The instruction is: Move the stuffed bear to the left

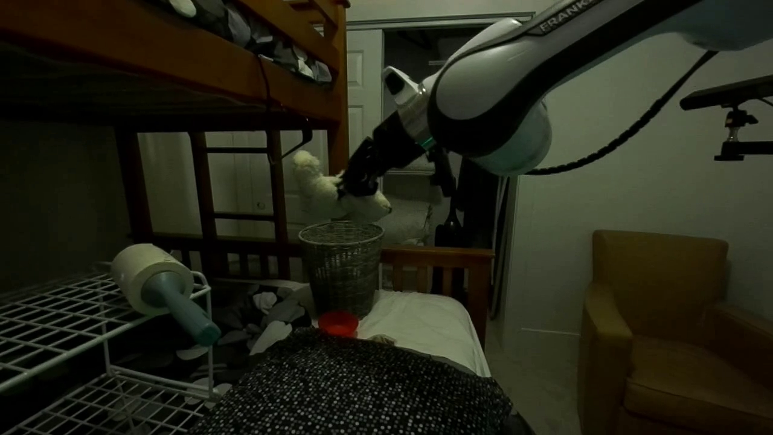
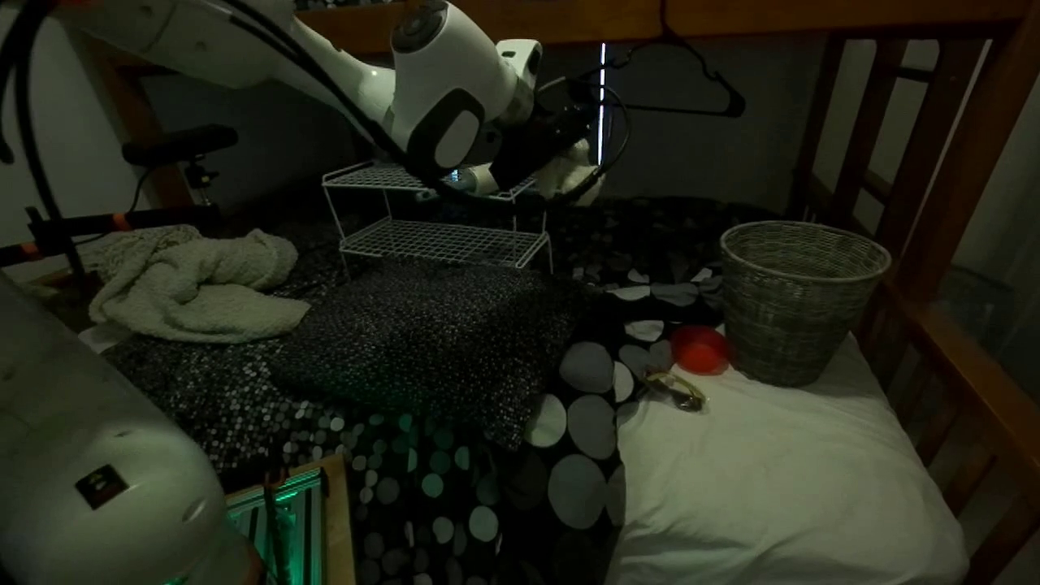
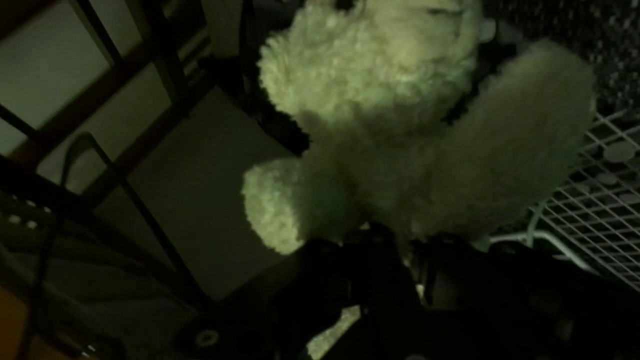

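Home bedroom: wooden bunk bed (image 1: 199, 66), dotted bedding (image 2: 581, 418), armchair (image 1: 658, 278)

The bed (image 2: 581, 487) bears a bin (image 2: 792, 321), red bowl (image 2: 701, 351) and wire rack (image 2: 445, 242).

The pincer (image 3: 407, 245) grips the fluffy stuffed bear (image 3: 390, 135).

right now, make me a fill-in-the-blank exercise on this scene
The fluffy cream-white stuffed bear, held in the black gripper, is ____, not inside, the tall greyish woven basket.
The shallow round dish beside that basket is coloured ____.
The white wire rack has ____ tiers.

Missing words: outside; red; two.
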You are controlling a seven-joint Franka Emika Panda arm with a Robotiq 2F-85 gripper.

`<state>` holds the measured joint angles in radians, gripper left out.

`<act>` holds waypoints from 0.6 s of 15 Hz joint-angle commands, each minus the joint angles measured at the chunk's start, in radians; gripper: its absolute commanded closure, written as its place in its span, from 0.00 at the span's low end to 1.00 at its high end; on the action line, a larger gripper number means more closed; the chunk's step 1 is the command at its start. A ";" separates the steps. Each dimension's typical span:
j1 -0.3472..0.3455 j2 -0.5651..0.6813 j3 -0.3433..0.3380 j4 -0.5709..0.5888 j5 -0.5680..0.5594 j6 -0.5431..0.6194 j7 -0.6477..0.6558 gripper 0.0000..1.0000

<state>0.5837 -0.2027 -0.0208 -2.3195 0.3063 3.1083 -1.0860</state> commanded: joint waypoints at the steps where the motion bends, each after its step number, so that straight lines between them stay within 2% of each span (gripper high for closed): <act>1: 0.206 0.129 -0.048 0.207 0.125 -0.023 -0.154 0.97; 5: 0.312 0.219 -0.022 0.442 0.305 -0.128 -0.407 0.97; 9: 0.311 0.307 0.018 0.648 0.556 -0.356 -0.698 0.97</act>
<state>0.9057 0.0309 -0.0160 -1.8169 0.6967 2.9046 -1.5867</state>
